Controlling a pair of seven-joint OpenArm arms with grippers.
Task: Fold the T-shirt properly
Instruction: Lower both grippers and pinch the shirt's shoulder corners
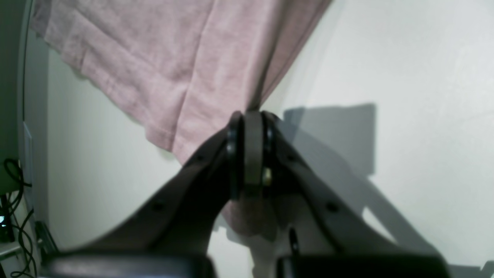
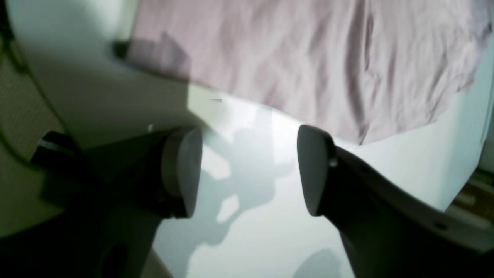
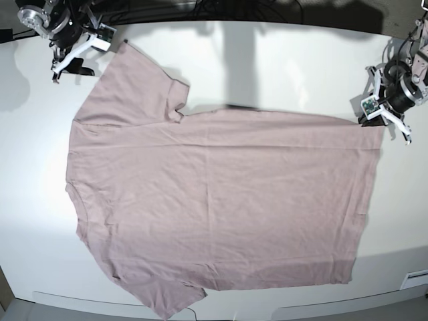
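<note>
The dusty pink T-shirt lies spread flat on the white table, its sleeves toward the left of the base view and its hem toward the right. My left gripper is shut on the far hem corner; in the left wrist view the closed fingertips pinch the T-shirt fabric, which stretches away from them. My right gripper hovers at the far left corner beside the upper sleeve. In the right wrist view the right gripper is open and holds nothing, a little short of the T-shirt edge.
Dark cables and gear line the table's back edge. More cables hang past the table side in the left wrist view. The table's front edge runs just below the lower sleeve.
</note>
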